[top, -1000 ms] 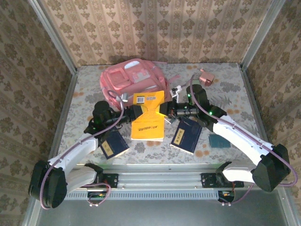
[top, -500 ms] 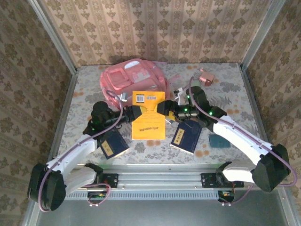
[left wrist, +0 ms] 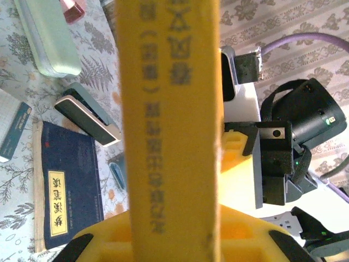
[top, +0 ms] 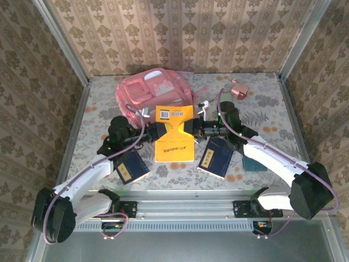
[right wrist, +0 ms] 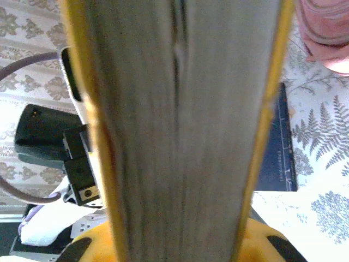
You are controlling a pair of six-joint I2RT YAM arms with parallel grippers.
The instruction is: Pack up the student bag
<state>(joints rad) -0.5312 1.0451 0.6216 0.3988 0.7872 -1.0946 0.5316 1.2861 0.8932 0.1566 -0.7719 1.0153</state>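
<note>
Gripping the yellow book (top: 174,134) from opposite edges, the left hand (top: 155,131) and the right hand (top: 196,129) are both clamping it, their jaws standing only as far apart as the book is thick. In the left wrist view the printed spine is rising from between that hand's yellow fingers (left wrist: 103,243). In the right wrist view the grey page edges are running up between the right hand's fingers (right wrist: 262,245).

The student bag (top: 155,90) is lying flat just beyond the 2 hands. Its near edge is meeting the book's far edge in the top view, though whether they are touching cannot be told.

The worktop (top: 98,117) is wearing a pale floral cover. 1 blue book (top: 131,166) is lying behind the left hand, beside its arm, and a second blue book (top: 216,155) is lying just behind the right hand. A small pink box (top: 239,89) is sitting beyond the right hand, well apart from the bag. Patterned wallpaper (top: 180,33) is closing in the space on 3 sides.

Compared with 1 second ago, the book is sitting a little further toward the right hand, and the right arm's shoulder end is leaning further inward.
</note>
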